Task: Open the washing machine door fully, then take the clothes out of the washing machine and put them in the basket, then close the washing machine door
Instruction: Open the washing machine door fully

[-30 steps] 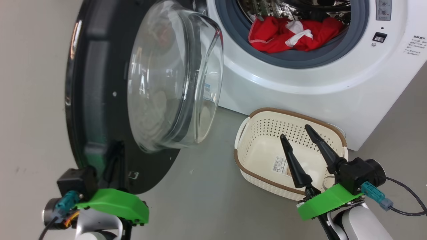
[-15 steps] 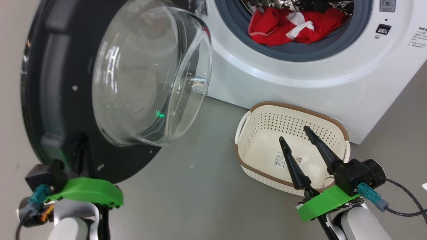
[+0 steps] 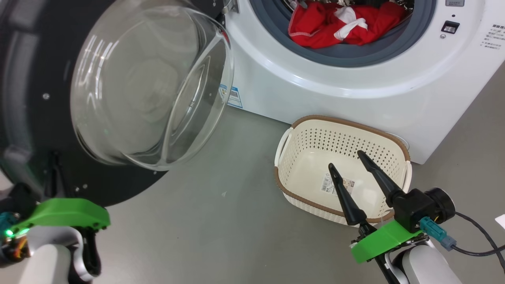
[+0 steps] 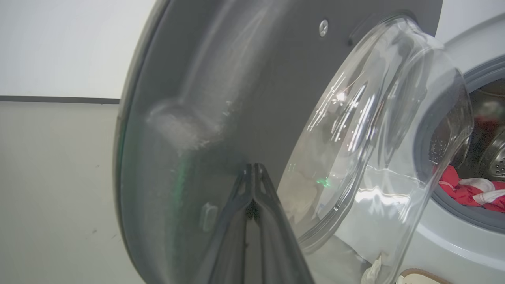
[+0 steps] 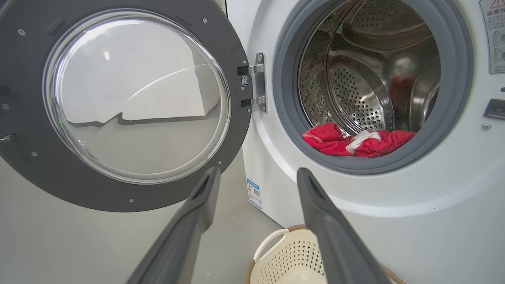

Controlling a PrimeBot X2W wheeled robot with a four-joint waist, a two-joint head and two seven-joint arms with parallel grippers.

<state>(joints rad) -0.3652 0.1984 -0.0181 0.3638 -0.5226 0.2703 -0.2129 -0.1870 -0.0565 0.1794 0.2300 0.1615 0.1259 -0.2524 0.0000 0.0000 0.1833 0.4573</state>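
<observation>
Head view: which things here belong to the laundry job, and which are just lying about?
Job:
washing machine door
washing machine
red and white clothes in the drum
basket

Lying about:
white scrap on the floor, right edge
blue label on the machine's front
barcode sticker in the basket bottom

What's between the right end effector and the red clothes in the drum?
Head view: far wall of the cream perforated plastic basket, then the front panel of the white washing machine and its grey rubber gasket.
</observation>
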